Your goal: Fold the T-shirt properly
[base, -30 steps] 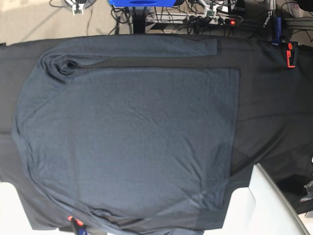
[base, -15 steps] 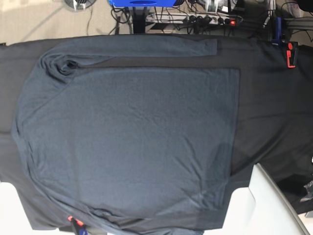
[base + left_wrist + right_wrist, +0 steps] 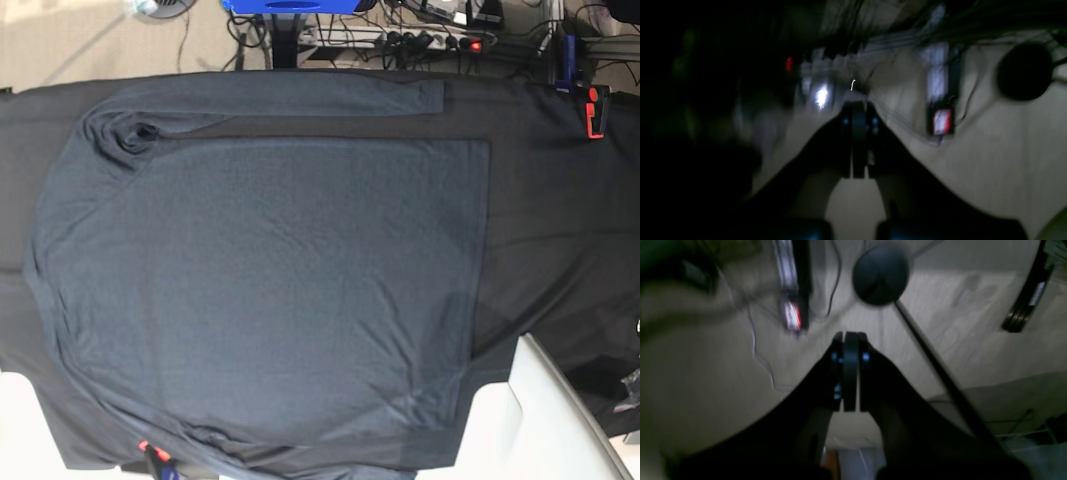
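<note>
Both pincers are pressed closed on nothing: the left gripper [image 3: 858, 110] and right gripper [image 3: 850, 340] look out over floor and cables, off the cloth. The T-shirt [image 3: 270, 290] lies flat, far from either. Best to open wide before reaching a sleeve [image 3: 290, 97]; the black table cover [image 3: 560, 230] leaves room beyond the hem.

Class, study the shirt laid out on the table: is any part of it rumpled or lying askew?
Mostly flat, but the T-shirt is bunched into a small knot of folds where the upper sleeve meets the shoulder. The lower sleeve runs off the picture's bottom edge, so its lie cannot be judged.
</note>
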{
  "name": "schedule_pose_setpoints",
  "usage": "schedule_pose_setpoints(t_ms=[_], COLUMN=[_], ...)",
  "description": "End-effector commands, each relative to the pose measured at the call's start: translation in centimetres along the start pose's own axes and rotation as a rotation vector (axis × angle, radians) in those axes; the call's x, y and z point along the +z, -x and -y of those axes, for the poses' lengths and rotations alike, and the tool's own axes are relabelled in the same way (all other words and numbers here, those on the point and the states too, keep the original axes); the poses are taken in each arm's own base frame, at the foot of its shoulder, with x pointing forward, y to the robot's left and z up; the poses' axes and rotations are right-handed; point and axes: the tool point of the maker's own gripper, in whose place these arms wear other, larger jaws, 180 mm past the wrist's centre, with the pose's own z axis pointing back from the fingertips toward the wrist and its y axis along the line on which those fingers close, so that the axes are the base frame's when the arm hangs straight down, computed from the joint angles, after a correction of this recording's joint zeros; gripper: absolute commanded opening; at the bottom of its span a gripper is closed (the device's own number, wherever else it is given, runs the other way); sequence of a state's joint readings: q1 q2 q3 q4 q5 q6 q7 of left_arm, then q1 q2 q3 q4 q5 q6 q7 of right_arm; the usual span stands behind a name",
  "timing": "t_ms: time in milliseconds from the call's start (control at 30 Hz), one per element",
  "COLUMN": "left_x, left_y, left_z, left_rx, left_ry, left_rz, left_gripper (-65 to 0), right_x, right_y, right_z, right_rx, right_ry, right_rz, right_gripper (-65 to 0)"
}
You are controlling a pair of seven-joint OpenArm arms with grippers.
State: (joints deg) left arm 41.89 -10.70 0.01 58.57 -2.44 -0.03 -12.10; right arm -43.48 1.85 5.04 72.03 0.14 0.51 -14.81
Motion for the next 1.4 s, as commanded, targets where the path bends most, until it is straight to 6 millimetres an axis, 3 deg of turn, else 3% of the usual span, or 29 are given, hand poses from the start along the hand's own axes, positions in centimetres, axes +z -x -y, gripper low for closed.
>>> schedule_pose_setpoints(t_ms=[0,200,333,433,500,533,600,633,700,833,1033,1200,1367], left_x=[1.0,4.5,6.7,7.5,7.8,7.7,7.4,7.2,6.8,5.7,3.7,2.6,1.2], left_y=[-0.9,-9.0,-15.3,-18.0,-19.1,-19.7,-19.8,-19.6,-19.0,-18.1,-17.6,-17.9,-17.4], left_z=[-0.8,-4.0,-3.7,-3.1,-2.7,-2.5,-2.7,-2.7,-2.8,-3.5,-3.9,-0.3,0.7], left_rx=[0.015,0.175,0.211,0.222,0.224,0.226,0.225,0.229,0.238,0.242,0.268,0.284,0.336], left_ry=[-0.012,-0.002,0.06,0.085,0.097,0.105,0.099,0.096,0.088,0.064,0.036,0.177,0.169], left_rz=[0.038,0.256,0.409,0.478,0.504,0.517,0.521,0.514,0.5,0.474,0.456,0.454,0.437], left_gripper=[-65.0,-65.0,-65.0,-65.0,-64.8,-53.8,-36.7,-31.6,-30.8,-30.4,-30.4,-30.4,-30.4], right_x=[0.9,5.3,8.7,11.0,12.1,12.6,13.3,13.7,14.2,14.2,14.3,14.4,14.4], right_y=[0.1,-5.1,-10.1,-13.6,-15.2,-15.9,-16.7,-17.4,-17.8,-18.3,-19.4,-19.8,-20.0], right_z=[1.1,4.4,4.6,2.9,1.3,0.4,-1.2,-2.1,-3.1,-4.3,-4.3,-4.3,-4.2], right_rx=[-0.016,-0.101,-0.131,-0.072,-0.051,-0.049,-0.051,-0.052,-0.024,0.04,0.05,0.049,0.051], right_ry=[0.028,0.121,0.134,0.052,-0.038,-0.095,-0.206,-0.265,-0.348,-0.422,-0.422,-0.422,-0.421], right_rz=[0.018,0.201,0.356,0.461,0.516,0.542,0.577,0.604,0.625,0.602,0.621,0.632,0.637], right_gripper=[-64.8,-64.4,-62.1,-47.6,-33.5,-26.0,-12.6,-6.6,-0.5,-0.5,-0.5,-0.5,-0.5])
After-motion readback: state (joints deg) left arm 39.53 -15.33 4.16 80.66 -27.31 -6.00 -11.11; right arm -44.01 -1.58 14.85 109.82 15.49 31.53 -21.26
